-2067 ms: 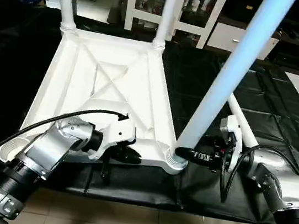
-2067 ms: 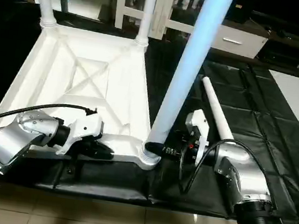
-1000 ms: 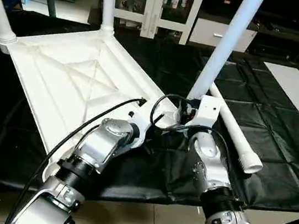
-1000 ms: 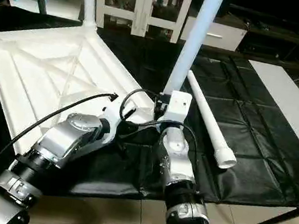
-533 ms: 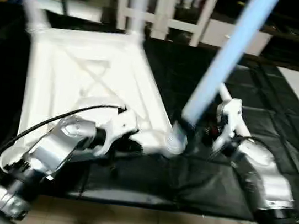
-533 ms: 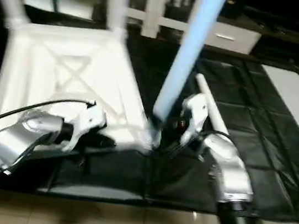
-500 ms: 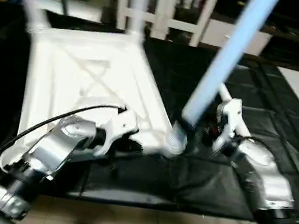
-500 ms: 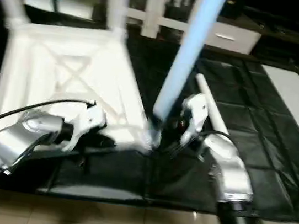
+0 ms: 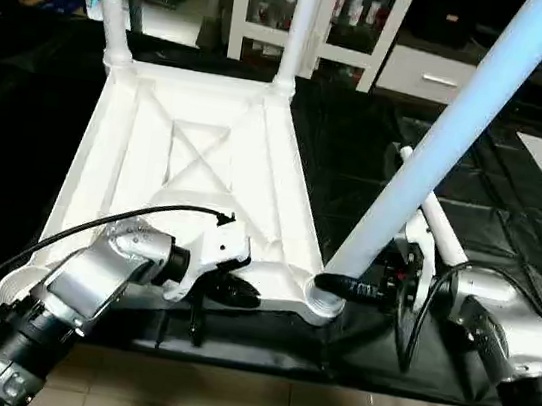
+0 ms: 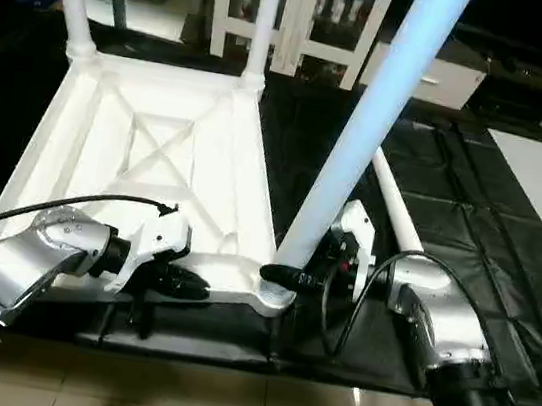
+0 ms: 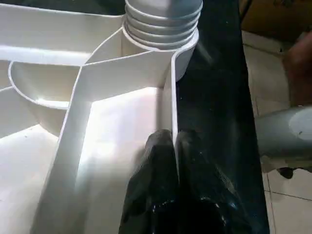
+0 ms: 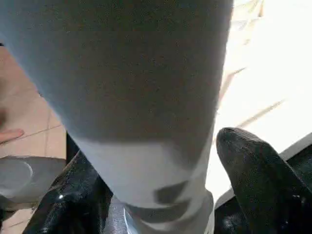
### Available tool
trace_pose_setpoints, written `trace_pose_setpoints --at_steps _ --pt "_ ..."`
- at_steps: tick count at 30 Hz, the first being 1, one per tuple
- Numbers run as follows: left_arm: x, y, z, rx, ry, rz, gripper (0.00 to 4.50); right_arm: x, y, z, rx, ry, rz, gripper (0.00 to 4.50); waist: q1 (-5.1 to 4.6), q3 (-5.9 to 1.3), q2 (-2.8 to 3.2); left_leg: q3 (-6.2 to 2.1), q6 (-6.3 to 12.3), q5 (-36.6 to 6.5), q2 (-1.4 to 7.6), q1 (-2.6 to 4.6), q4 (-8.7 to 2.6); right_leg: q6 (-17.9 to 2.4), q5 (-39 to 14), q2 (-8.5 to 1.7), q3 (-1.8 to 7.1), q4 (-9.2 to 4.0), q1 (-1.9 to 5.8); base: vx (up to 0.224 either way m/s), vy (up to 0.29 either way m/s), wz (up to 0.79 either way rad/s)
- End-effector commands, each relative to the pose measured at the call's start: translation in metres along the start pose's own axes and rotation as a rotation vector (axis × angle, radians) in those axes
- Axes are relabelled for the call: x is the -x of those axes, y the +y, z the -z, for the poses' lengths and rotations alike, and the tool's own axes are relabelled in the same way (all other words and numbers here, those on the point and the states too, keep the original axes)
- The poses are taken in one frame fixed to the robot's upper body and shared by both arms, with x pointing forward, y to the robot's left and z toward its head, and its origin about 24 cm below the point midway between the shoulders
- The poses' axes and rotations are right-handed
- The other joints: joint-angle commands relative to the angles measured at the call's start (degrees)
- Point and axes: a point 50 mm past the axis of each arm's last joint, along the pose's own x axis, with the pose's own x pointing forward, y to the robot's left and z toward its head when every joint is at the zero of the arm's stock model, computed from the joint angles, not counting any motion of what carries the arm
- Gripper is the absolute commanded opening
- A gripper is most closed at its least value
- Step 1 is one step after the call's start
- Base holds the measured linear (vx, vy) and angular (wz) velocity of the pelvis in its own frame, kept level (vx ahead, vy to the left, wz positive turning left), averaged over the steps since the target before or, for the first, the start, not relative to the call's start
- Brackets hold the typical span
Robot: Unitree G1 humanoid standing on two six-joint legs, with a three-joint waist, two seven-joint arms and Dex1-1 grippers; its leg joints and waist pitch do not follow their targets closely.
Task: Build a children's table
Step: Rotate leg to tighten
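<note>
Right gripper (image 9: 340, 285), lower right of the frame, has its fingers spread around the base of the third leg (image 9: 439, 156), which stands in the near corner socket. Left gripper (image 9: 238, 292), lower left, pinches the tabletop (image 9: 194, 172) rim. Two far legs are fitted; the fourth leg (image 10: 397, 206) lies on the black cover, right of centre.

Black cover (image 9: 514, 197) over work surface; white glass-door cabinet (image 9: 319, 8) behind; tiled floor (image 9: 223, 403) below.
</note>
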Motion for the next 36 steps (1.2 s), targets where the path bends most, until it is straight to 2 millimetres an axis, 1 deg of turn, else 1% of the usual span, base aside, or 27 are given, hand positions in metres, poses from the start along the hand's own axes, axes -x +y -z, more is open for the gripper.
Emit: trace_pose_setpoints --at_steps 1,4,8,9,11,12,13,14,15,16,17,18,19,20,21,22,23,24,26,27,29,30,32,33,34,35,36 --pt "-0.006 -0.01 -0.013 -0.055 -0.045 0.114 0.0 0.007 -0.006 -0.001 0.008 0.028 0.036 3.18 -0.08 -3.66 0.2 0.3 2.49 -14.0 0.91 0.25 -4.07 -9.5 -21.9 -2.09 1.55 -4.04 3.0 0.0 0.0 0.0" --pt "-0.005 -0.01 -0.012 -0.054 -0.043 0.116 0.0 0.006 -0.007 -0.002 0.003 0.019 0.038 2.84 -0.09 -3.72 0.21 0.31 2.64 -13.4 0.9 0.19 -4.04 -9.9 -20.9 -2.1 1.51 -3.89 3.13 0.0 0.0 0.0" --pt "-0.004 -0.008 -0.01 -0.036 -0.027 0.085 0.0 0.004 -0.013 0.003 0.006 0.026 0.134 2.63 -0.23 -3.7 0.31 0.24 2.03 -14.4 0.89 0.18 -4.08 -9.4 -22.8 -2.16 1.46 -4.06 3.03 0.0 0.0 0.0" --pt "-0.008 0.007 -0.01 0.019 -0.024 -0.068 0.0 0.0 -0.023 0.008 0.004 0.015 0.331 2.44 -0.39 -3.59 0.48 0.25 1.36 -15.0 0.88 0.28 -4.12 -9.0 -24.0 -2.11 1.44 -4.19 2.8 0.0 0.0 0.0" --pt "-0.01 0.013 -0.011 0.041 -0.027 -0.134 0.0 -0.002 -0.028 0.011 -0.004 0.008 0.414 2.41 -0.76 -3.51 0.35 0.19 0.22 -16.1 0.62 0.28 -4.13 -7.8 -27.0 -1.97 1.27 -4.5 2.72 0.0 0.0 0.0" --pt "-0.011 0.018 -0.012 0.062 -0.029 -0.188 0.0 -0.003 -0.031 0.013 -0.017 0.004 0.484 2.37 -1.13 -3.54 0.37 -0.15 -0.91 -17.9 0.43 0.23 -4.08 -5.9 -31.3 -2.1 0.96 -4.99 2.71 0.0 0.0 0.0" --pt "-0.013 0.025 -0.013 0.087 -0.034 -0.261 0.0 -0.005 -0.034 0.016 -0.036 -0.006 0.575 2.26 -1.49 -3.66 0.26 -0.38 -1.34 -18.5 0.3 -0.02 -4.12 -4.9 -32.6 -2.08 0.75 -5.15 2.87 0.0 0.0 0.0" --pt "-0.015 0.038 -0.015 0.162 -0.058 -0.417 0.0 -0.011 -0.039 0.02 -0.096 -0.028 0.738 2.26 -1.71 -3.64 0.57 -0.4 -1.61 -18.7 0.26 -0.03 -4.06 -4.7 -32.5 -1.97 0.78 -5.12 2.78 0.0 0.0 0.0" --pt "-0.018 0.048 -0.017 0.245 -0.077 -0.554 0.0 -0.016 -0.04 0.025 -0.136 -0.027 0.887 2.12 -2.03 -3.54 0.41 -0.36 -1.88 -18.8 0.17 -0.04 -4.02 -4.2 -33.0 -1.88 0.74 -5.39 2.53 0.0 0.0 0.0" --pt "-0.019 0.053 -0.019 0.286 -0.089 -0.632 0.0 -0.021 -0.04 0.029 -0.163 -0.027 0.994 1.99 -2.18 -4.07 0.34 -0.67 -2.26 -18.9 -0.14 0.04 -3.73 -2.8 -34.0 -1.95 0.3 -5.37 2.74 0.0 0.0 0.0" --pt "-0.02 0.056 -0.02 0.297 -0.094 -0.664 0.0 -0.025 -0.04 0.03 -0.193 -0.042 1.05 1.99 -2.25 -3.98 0.73 -0.56 -2.05 -18.9 -0.21 0.05 -3.75 -2.6 -33.5 -1.85 0.42 -5.51 2.57 0.0 0.0 0.0" --pt "-0.021 0.059 -0.021 0.311 -0.099 -0.711 0.0 -0.031 -0.038 0.033 -0.245 -0.064 1.135 1.96 -2.55 -3.9 0.7 -0.47 -1.67 -19.9 -0.32 0.27 -3.74 -2.4 -33.6 -1.71 0.31 -5.97 2.0 0.0 0.0 0.0" --pt "-0.023 0.06 -0.023 0.31 -0.105 -0.727 0.0 -0.041 -0.036 0.034 -0.267 -0.083 1.183 1.93 -2.62 -3.97 0.61 -0.54 -1.57 -20.5 -0.42 0.36 -3.68 -2.1 -34.1 -1.67 0.1 -6.06 2.02 0.0 0.0 0.0" --pt "-0.025 0.06 -0.025 0.307 -0.107 -0.73 0.0 -0.049 -0.034 0.033 -0.275 -0.094 1.203 1.93 -2.71 -4.1 0.61 -0.56 -0.94 -21.3 -0.49 0.46 -3.62 -1.7 -34.2 -1.66 -0.06 -6.21 2.08 0.0 0.0 0.0" --pt "-0.026 0.06 -0.025 0.306 -0.108 -0.731 0.0 -0.051 -0.034 0.033 -0.277 -0.098 1.208 1.91 -2.76 -4.07 0.75 -0.52 -0.69 -21.5 -0.41 0.48 -3.64 -1.8 -33.9 -1.72 0.03 -6.23 1.94 0.0 0.0 0.0" --pt "-0.028 0.06 -0.027 0.304 -0.11 -0.73 0.0 -0.06 -0.031 0.031 -0.271 -0.107 1.218 1.9 -2.95 -4.0 0.9 -0.55 -0.25 -22.1 -0.35 0.48 -3.72 -2.0 -33.3 -1.68 -0.08 -6.31 1.92 0.0 0.0 0.0" --pt "-0.03 0.06 -0.029 0.297 -0.112 -0.73 0.0 -0.07 -0.029 0.028 -0.258 -0.119 1.217 1.9 -3.16 -3.98 1.49 -0.71 -0.31 -22.6 -0.14 0.37 -4.0 -2.6 -31.7 -1.8 -0.14 -6.27 2.03 0.0 0.0 0.0" --pt "-0.031 0.061 -0.032 0.293 -0.113 -0.736 0.0 -0.084 -0.027 0.021 -0.24 -0.143 1.186 1.89 -3.4 -4.16 1.43 -0.78 -0.25 -22.2 -0.05 0.18 -4.12 -3.4 -29.3 -1.85 -0.22 -5.95 2.4 0.0 0.0 0.0" --pt "-0.032 0.063 -0.033 0.29 -0.106 -0.748 0.0 -0.091 -0.026 0.016 -0.269 -0.2 1.158 1.89 -3.43 -4.11 1.53 -0.69 0.11 -21.5 0.07 0.04 -4.36 -4.9 -25.6 -1.86 -0.09 -5.6 2.55 0.0 0.0 0.0" --pt "-0.032 0.063 -0.033 0.29 -0.106 -0.748 0.0 -0.091 -0.026 0.016 -0.269 -0.2 1.158 1.89 -3.37 -4.1 1.56 -0.59 0.26 -21.8 0.05 0.2 -4.32 -5.2 -25.2 -1.82 -0.07 -5.63 2.49 0.0 0.0 0.0" --pt "-0.031 0.063 -0.032 0.267 -0.084 -0.75 0.0 -0.099 -0.02 0.01 -0.296 -0.259 1.015 1.89 -3.22 -4.09 1.58 -0.51 0.84 -21.6 0.13 0.08 -4.41 -6.0 -23.4 -1.89 0.09 -5.37 2.86 0.0 0.0 0.0" --pt "-0.03 0.062 -0.03 0.247 -0.076 -0.74 0.0 -0.101 -0.017 0.009 -0.258 -0.247 0.947 2.44 -3.1 -4.1 1.61 -0.46 1.17 -21.1 0.18 0.07 -4.44 -6.4 -22.3 -1.88 0.15 -5.24 2.99 0.0 0.0 0.0" --pt "-0.028 0.059 -0.027 0.215 -0.058 -0.699 0.0 -0.09 -0.016 0.005 -0.188 -0.265 0.927 2.58 -2.67 -4.24 1.36 -0.28 1.67 -19.5 0.25 0.06 -4.35 -6.7 -20.9 -2.08 0.32 -5.09 3.2 0.0 0.0 0.0" --pt "-0.027 0.057 -0.025 0.18 -0.054 -0.667 0.0 -0.083 -0.017 0.003 -0.174 -0.277 0.914 2.61 -2.72 -4.18 1.31 -0.33 2.25 -18.6 0.16 -0.42 -4.49 -6.8 -20.3 -2.0 0.32 -5.08 3.53 0.0 0.0 0.0" --pt "-0.027 0.054 -0.024 0.152 -0.052 -0.627 0.0 -0.074 -0.019 0.002 -0.154 -0.281 0.921 2.68 -3.25 -4.2 1.19 -0.76 1.9 -17.3 0.04 -1.6 -4.87 -5.6 -22.2 -2.19 0.07 -4.71 4.55 0.0 0.0 0.0" --pt "-0.027 0.052 -0.023 0.138 -0.051 -0.606 0.0 -0.071 -0.019 0.002 -0.143 -0.279 0.924 2.8 -3.21 -4.32 1.57 -0.79 1.51 -16.9 0.1 -1.45 -4.81 -5.4 -22.8 -2.36 0.1 -4.83 4.46 0.0 -0.017 -0.19" --pt "-0.025 0.042 -0.014 0.091 -0.011 -0.509 0.0 -0.059 -0.02 0.004 -0.136 -0.256 0.845 2.92 -3.25 -4.5 1.62 -0.84 1.3 -16.7 0.29 -0.74 -4.54 -6.0 -22.2 -2.48 0.15 -4.93 3.95 0.0 0.0 0.0"
